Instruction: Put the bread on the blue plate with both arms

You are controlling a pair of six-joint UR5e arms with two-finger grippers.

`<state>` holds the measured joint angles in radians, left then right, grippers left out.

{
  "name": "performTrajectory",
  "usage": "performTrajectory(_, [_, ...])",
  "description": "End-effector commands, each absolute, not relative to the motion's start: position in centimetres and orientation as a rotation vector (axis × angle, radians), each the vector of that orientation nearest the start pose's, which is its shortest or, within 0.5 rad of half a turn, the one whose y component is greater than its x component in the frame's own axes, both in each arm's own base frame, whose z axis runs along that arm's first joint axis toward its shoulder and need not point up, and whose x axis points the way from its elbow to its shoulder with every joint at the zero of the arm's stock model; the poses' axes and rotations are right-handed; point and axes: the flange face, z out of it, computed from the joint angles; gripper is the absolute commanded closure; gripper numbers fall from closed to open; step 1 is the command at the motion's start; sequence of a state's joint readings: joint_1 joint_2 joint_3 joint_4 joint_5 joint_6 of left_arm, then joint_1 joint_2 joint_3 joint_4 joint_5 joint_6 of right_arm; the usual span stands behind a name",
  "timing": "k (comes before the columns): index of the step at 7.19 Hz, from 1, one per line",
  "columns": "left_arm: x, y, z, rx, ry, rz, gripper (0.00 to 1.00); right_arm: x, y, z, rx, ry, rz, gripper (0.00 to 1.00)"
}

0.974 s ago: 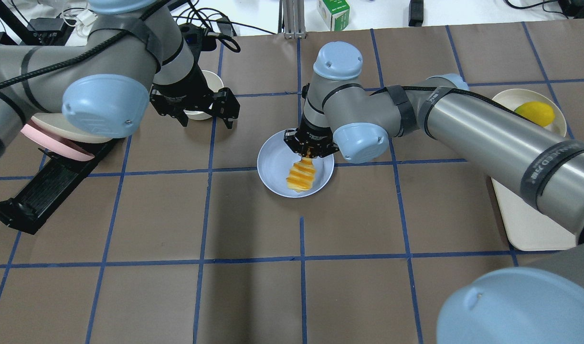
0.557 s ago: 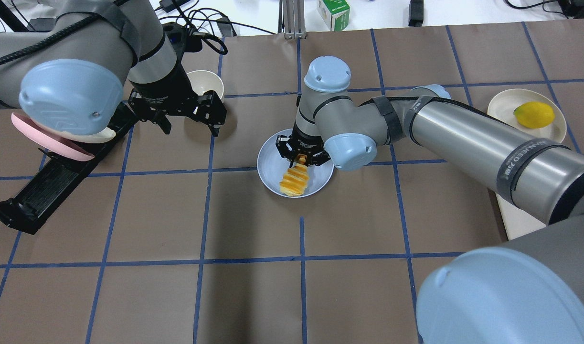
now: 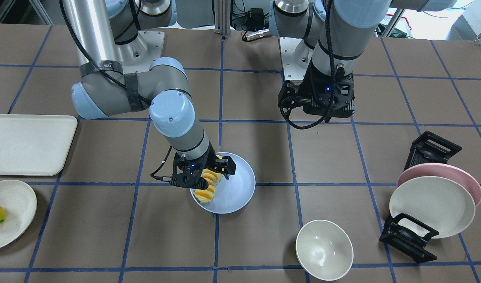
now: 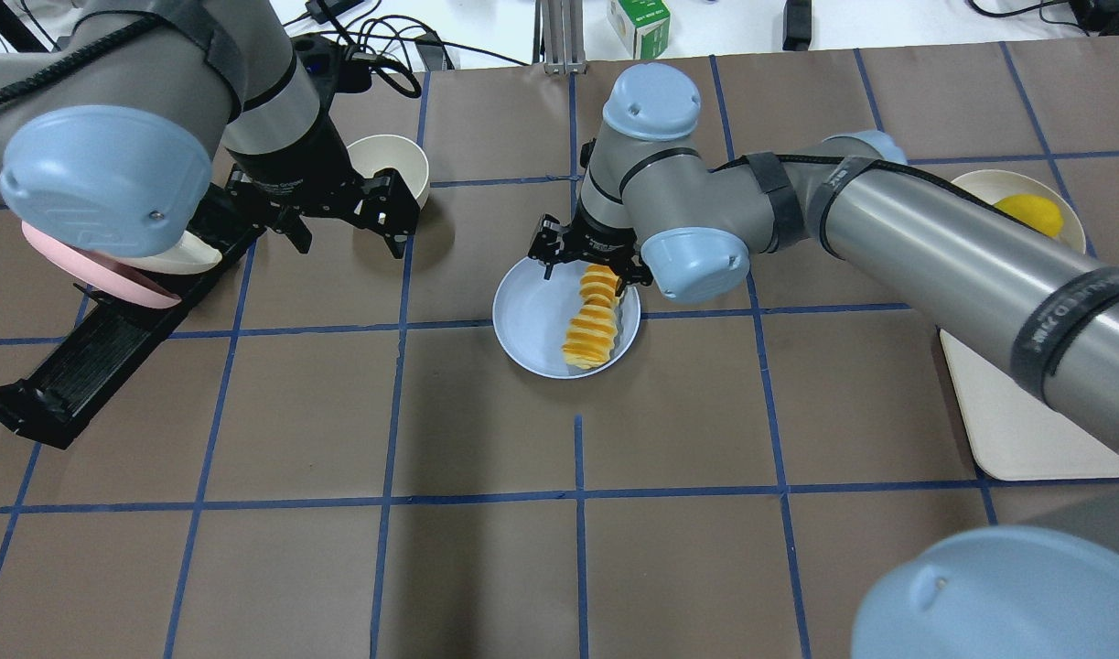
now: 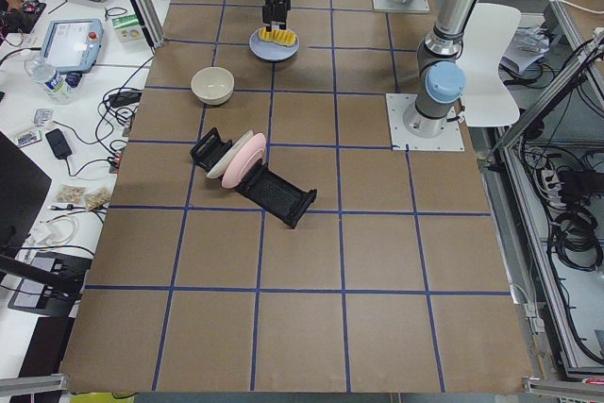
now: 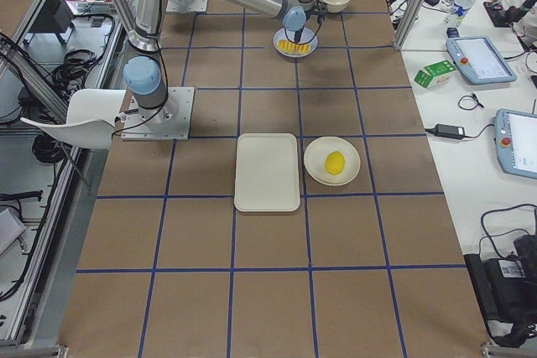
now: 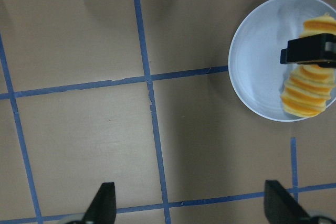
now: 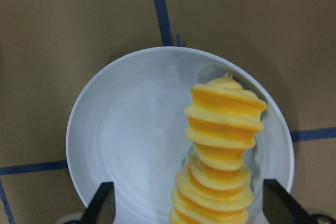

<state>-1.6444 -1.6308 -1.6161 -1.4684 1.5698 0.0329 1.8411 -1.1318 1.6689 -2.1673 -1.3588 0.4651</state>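
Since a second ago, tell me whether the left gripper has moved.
Yes. In the overhead view the left gripper has slid toward the view's left, off the cream bowl it had partly covered.

From overhead, the right arm (image 4: 934, 243) covers part of the yellow fruit (image 4: 1039, 212), and the left arm (image 4: 106, 178) hides little of the pink plate (image 4: 83, 265). The bread (image 8: 220, 150) runs off the bottom edge of the right wrist view.

Bright even light, soft shadows, sharp.
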Motion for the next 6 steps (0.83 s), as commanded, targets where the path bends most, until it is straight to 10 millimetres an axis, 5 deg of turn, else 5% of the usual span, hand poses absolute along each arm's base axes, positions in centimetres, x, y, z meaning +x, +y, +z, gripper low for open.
performTrajectory(1, [-16.5, -51.5, 45.1, 0.176, 3.140, 0.017, 0.00, 29.6, -55.9, 26.4, 0.256, 2.913, 0.029, 0.00])
performTrajectory(2, [-16.5, -51.5, 45.4, 0.181, 3.139, 0.022, 0.00, 27.1, -57.0, 30.0, 0.203, 2.912, -0.037, 0.00])
performTrajectory(4, [-16.5, -51.6, 45.5, 0.179, 3.147, 0.017, 0.00, 18.3, -56.5, 36.6, 0.050, 3.030, 0.014, 0.00])
performTrajectory(6, [-16.5, -51.6, 45.5, 0.178, 3.141, 0.019, 0.00, 15.7, -50.5, 43.2, -0.049, 3.104, 0.016, 0.00])
